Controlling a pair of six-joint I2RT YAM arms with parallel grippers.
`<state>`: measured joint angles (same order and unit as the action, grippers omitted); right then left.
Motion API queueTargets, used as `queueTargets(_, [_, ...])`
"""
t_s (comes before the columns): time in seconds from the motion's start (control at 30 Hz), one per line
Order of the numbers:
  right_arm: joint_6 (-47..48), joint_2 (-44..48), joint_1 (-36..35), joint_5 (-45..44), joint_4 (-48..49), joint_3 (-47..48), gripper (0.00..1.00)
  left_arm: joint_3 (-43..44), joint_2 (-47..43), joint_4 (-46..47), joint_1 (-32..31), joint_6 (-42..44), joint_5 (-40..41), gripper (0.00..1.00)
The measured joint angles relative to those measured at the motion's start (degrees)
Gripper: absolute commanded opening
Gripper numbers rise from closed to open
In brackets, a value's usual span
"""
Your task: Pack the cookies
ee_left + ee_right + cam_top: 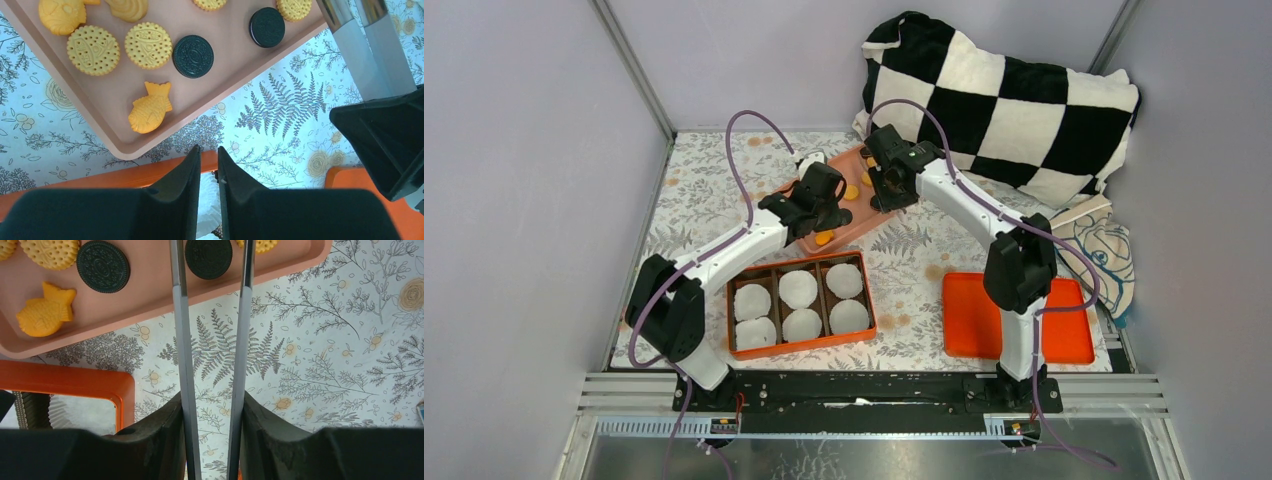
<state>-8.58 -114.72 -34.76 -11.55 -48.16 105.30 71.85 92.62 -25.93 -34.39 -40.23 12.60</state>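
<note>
The cookies lie on a pink tray. In the left wrist view the tray holds orange discs, black cookies and an orange fish-shaped piece. My left gripper hovers at the tray's near edge, its jaws together with only a slit between them, and holds nothing. My right gripper is shut on metal tongs. The tong arms reach over the tray and straddle a black cookie; their tips are out of view.
An orange six-compartment box with white paper liners sits in front of the tray. An orange lid lies at the right. A checkered pillow and a printed cloth bag fill the back right.
</note>
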Motion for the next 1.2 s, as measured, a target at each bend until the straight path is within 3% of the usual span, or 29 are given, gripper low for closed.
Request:
queueTargets(0.3, [-0.1, 0.8, 0.0, 2.7, 0.5, -2.2, 0.44, -0.6, -1.6, 0.0, 0.1, 0.6, 0.3, 0.23])
queueTargets(0.77, [-2.5, 7.0, -1.4, 13.4, 4.3, -15.8, 0.44, -0.9, -2.5, -0.1, 2.2, 1.0, 0.6, 0.23])
queueTargets(1.2, [-3.3, 5.7, -2.8, 15.5, 3.6, -14.3, 0.45, -2.5, -4.5, -0.3, 3.6, 1.2, 0.6, 0.23])
